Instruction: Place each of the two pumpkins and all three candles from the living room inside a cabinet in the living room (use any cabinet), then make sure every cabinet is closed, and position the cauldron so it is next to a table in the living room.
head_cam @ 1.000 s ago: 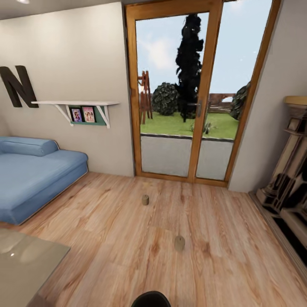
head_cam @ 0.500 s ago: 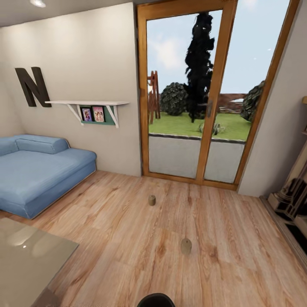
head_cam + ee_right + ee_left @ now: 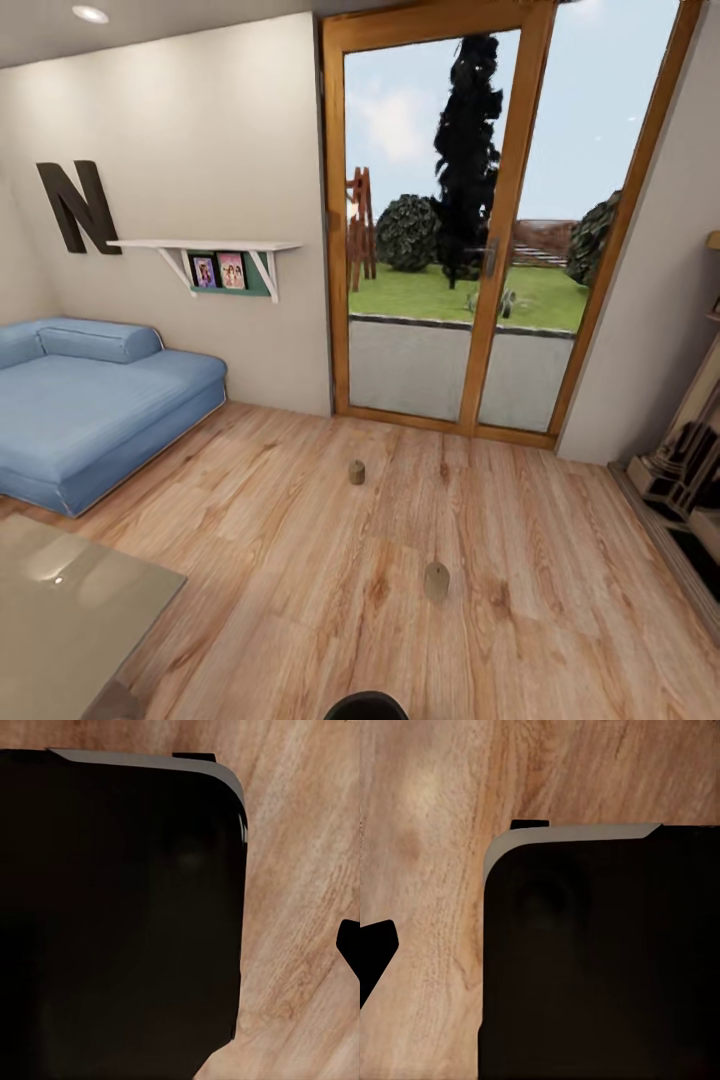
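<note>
- Two candles stand upright on the wooden floor (image 3: 250,560), long axes vertical, wicks too small to make out.
- The nearer candle (image 3: 436,581) is ahead of the robot and slightly to its right; the farther candle (image 3: 357,472) is beyond it and to the left, closer to the glass door (image 3: 470,230). The two are well apart.
- A dark rounded shape (image 3: 366,706) sits at the bottom edge of the head view, nearer than both candles; what it is cannot be told.
- A blue sofa (image 3: 90,400) lies along the left wall, under a white shelf (image 3: 205,245) carrying two small framed pictures (image 3: 218,270) and beside a large letter N (image 3: 78,205).
- A glass-topped desk (image 3: 70,610) fills the lower left corner, with nothing seen on it.
- A carved fireplace surround (image 3: 690,450) stands at the right edge.
- Each wrist view looks down at the floor past a large black rounded body (image 3: 600,960) (image 3: 112,907).
- Whether either pincer is spread or pressed together cannot be told, so places relative to them cannot be given.
</note>
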